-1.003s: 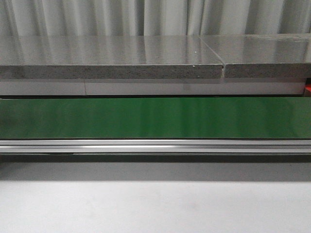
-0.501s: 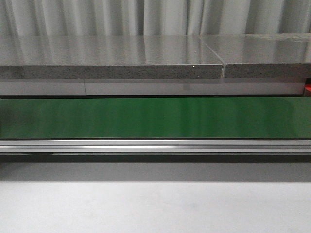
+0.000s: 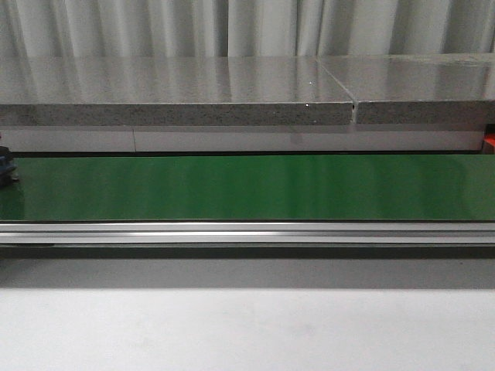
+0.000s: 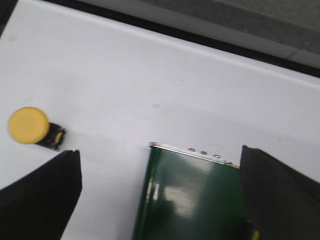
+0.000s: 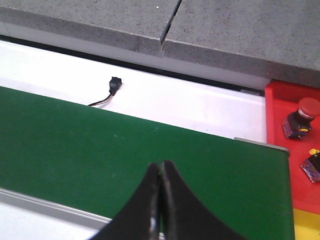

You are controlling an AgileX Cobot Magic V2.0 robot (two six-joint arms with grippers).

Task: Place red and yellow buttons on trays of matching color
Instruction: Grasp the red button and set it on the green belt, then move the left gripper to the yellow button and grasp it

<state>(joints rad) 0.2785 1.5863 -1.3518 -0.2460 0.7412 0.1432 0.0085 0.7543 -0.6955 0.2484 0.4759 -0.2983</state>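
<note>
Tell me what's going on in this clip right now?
A two-armed robot is sorting buttons by a long green conveyor belt. Nothing is being held at this moment. The left tool hangs open over the belt's end, with a round yellow-capped button lying loose on the white surface beside it. The right tool is shut and empty above the belt. A red-capped button already sits on the flat red tray at the belt's other end.

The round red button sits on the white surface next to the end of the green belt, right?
Not quite: that round button is yellow, not red. The left wrist view shows it on the white surface beside the green belt's end.
</note>
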